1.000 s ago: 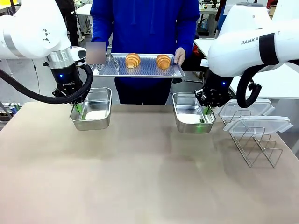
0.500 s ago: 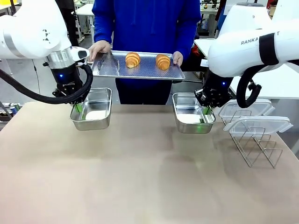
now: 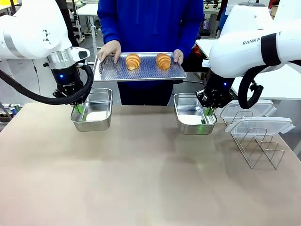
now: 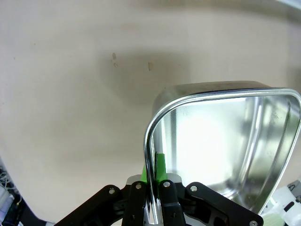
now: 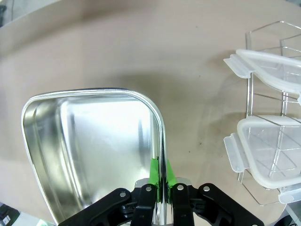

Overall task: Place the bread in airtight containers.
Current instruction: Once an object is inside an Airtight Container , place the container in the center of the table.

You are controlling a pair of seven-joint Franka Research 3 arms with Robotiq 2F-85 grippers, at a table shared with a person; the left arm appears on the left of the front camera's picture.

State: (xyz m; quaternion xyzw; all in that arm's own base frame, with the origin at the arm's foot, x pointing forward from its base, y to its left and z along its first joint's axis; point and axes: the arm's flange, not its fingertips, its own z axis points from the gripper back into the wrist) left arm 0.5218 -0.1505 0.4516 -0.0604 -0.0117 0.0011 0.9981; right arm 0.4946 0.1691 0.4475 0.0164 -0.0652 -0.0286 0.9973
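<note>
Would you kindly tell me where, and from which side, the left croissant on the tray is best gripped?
Grip the left croissant across its thick ridged middle, coming straight down from above: it lies flat on the perforated tray the person holds up, its tapered ends would likely slip, and the other croissant lies well apart, leaving room beside it.

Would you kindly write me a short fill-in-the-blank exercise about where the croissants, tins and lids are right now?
The person holds the perforated tray, which carries ___ croissants.
The left tool is ___ on the rim of the left tin.
The right tool grips the right tin by its ___.
Both clear lids rest on the wire ___.
Missing words: two; shut; rim; rack.
</note>
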